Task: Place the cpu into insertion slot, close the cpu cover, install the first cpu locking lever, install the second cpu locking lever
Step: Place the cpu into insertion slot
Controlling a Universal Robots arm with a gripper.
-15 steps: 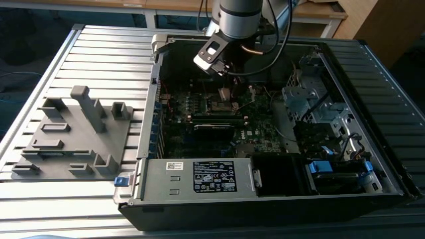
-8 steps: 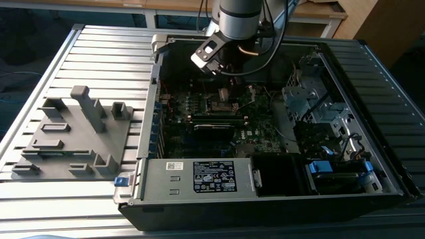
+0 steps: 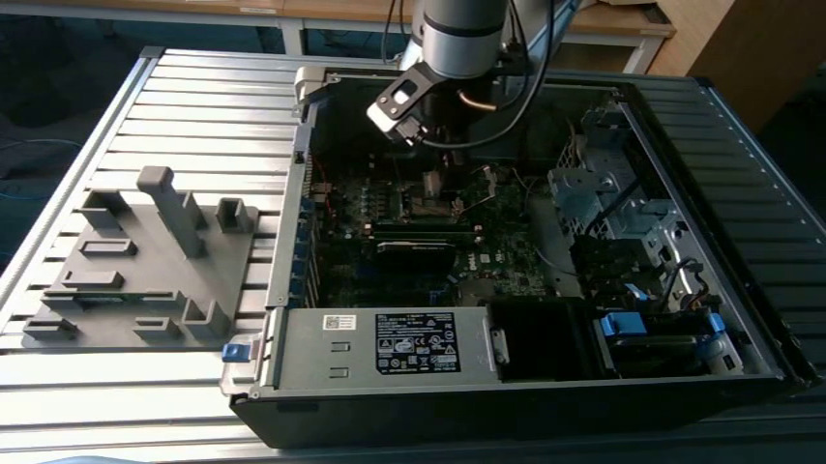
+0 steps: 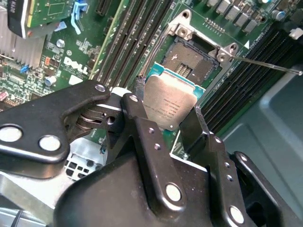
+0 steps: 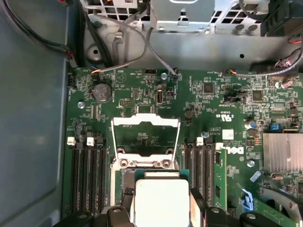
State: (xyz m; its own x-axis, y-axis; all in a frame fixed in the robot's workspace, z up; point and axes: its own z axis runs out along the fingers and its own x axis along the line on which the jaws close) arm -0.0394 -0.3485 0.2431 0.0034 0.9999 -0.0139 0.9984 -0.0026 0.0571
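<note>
Clamping the cpu [image 4: 169, 105] by opposite edges, gripper [image 4: 165, 109] over insertion slot [image 4: 191, 59], cpu cover [image 5: 146, 122] raised clear.

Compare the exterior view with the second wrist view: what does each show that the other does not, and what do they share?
The exterior view gives the setting: the whole open computer case, the grey fixture block beside it on the slatted table, and the arm above the case. The second wrist view gives the close detail: the cpu gripped between the jaws, right by the open insertion slot. Both give the green motherboard with its long memory slots.
</note>
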